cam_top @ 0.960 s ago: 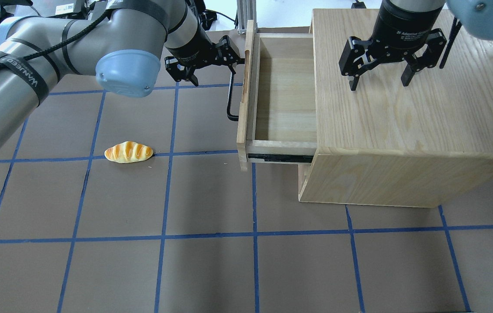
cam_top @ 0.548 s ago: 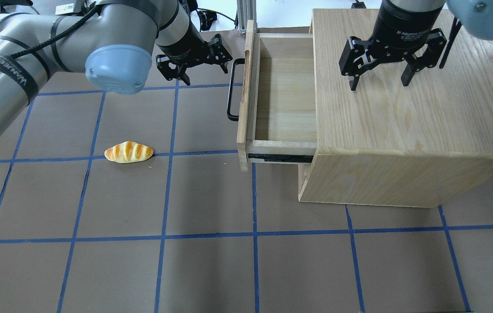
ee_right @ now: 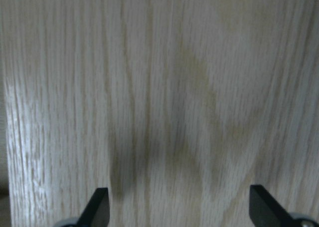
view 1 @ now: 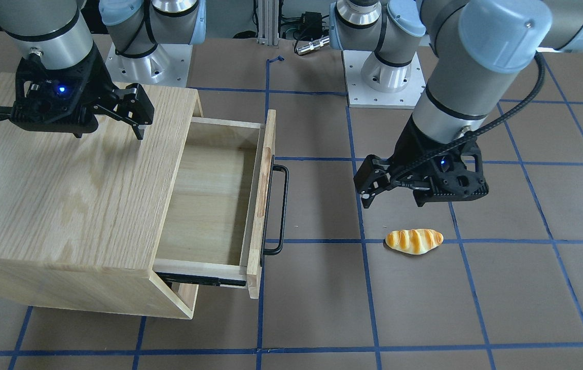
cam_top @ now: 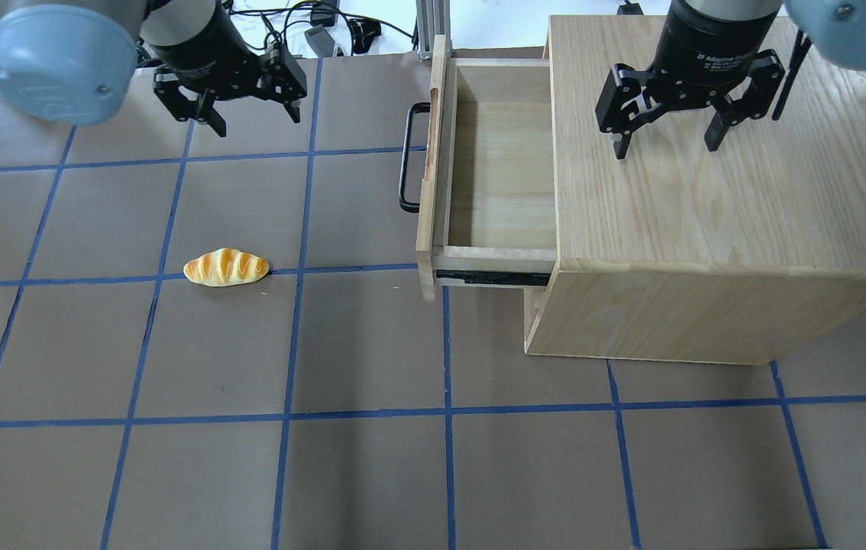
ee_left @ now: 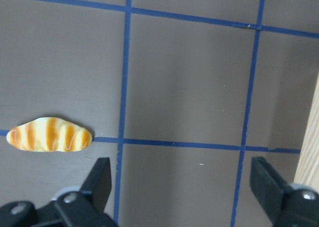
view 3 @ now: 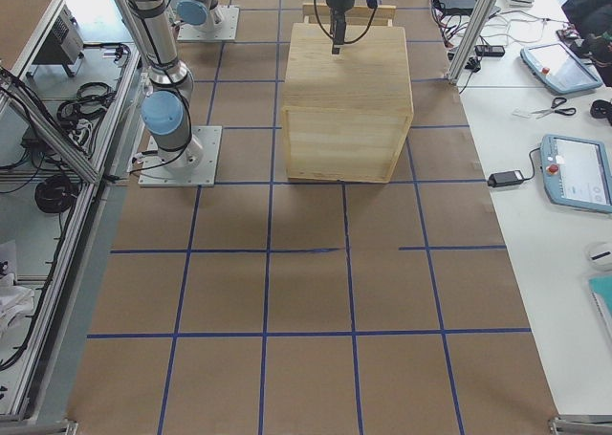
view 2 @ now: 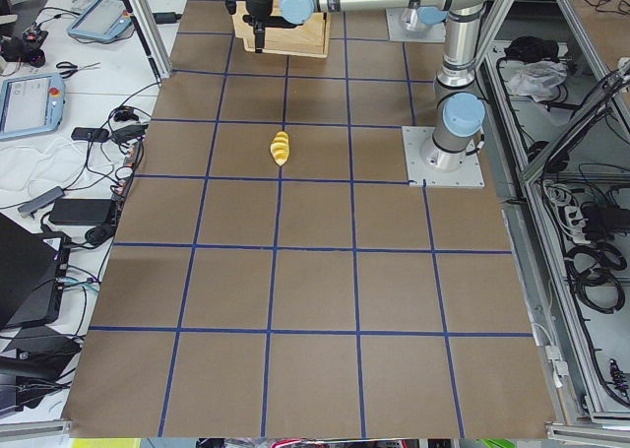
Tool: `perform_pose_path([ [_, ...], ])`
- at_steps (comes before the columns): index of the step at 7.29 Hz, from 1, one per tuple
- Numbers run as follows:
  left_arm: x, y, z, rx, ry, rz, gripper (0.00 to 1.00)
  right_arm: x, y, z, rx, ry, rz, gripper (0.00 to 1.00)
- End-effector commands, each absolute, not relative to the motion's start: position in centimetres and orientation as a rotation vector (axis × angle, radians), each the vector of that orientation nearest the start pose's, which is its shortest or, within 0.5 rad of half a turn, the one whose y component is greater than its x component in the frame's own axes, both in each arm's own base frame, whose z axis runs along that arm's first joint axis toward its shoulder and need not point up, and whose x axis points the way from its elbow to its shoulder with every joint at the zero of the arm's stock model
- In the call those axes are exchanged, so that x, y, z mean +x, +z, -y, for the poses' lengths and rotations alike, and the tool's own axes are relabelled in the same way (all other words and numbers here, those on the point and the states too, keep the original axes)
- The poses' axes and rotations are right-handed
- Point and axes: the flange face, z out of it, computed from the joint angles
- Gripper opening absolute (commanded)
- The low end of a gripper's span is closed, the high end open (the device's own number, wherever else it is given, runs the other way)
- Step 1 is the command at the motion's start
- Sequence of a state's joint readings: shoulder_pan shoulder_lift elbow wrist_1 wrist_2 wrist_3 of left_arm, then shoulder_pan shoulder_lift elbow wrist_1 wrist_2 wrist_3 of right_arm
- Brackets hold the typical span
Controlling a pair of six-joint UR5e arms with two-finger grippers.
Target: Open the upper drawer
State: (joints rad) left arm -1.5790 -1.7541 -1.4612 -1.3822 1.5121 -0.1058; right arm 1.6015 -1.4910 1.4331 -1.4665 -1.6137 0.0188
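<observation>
The upper drawer [cam_top: 502, 168] of the light-wood cabinet [cam_top: 715, 198] stands pulled out toward the left, and its inside is bare. Its black bar handle [cam_top: 405, 156] is free; it also shows in the front-facing view [view 1: 284, 205]. My left gripper [cam_top: 256, 118] is open and empty. It hangs over the mat well left of the handle. Its wrist view shows open fingers [ee_left: 99, 179] over the mat. My right gripper [cam_top: 666, 149] is open and empty just above the cabinet top [ee_right: 174, 87].
The orange-striped toy bread [view 1: 414, 241] lies on the brown mat with blue tape lines [cam_top: 288, 344], left of the drawer. The pulled-out drawer front [view 1: 263, 195] juts into the middle of the table. Both arm bases [view 1: 379, 77] stand at the robot's edge.
My left gripper has drawn away from the handle to the left, staying open. The drawer, the bread and the right gripper have not moved.
</observation>
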Motion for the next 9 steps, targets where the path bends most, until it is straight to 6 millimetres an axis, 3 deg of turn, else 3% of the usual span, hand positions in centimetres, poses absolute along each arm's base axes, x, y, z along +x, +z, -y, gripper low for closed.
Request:
perform_pose_path([
  [1, -11.5, 48.6, 55.8, -0.155, -0.175, -3.102, 1.0, 14.5, 50.5, 51.6, -0.019, 0.072, -3.185, 1.0],
  [3, -10.8, 47.7, 54.4, -0.143, -0.114, -3.066, 1.0, 14.5, 50.4, 51.6, -0.021, 0.074, -3.185, 1.0],
  [5, -9.3, 47.8, 54.2, -0.121, -0.108, -3.068, 1.0, 14.5, 50.5, 51.6, -0.021, 0.072, -3.185, 1.0],
  [9, -10.1, 49.1, 52.8, -0.125, -0.101, -3.131, 1.0, 14.5, 50.5, 51.6, -0.021, 0.072, -3.185, 1.0],
])
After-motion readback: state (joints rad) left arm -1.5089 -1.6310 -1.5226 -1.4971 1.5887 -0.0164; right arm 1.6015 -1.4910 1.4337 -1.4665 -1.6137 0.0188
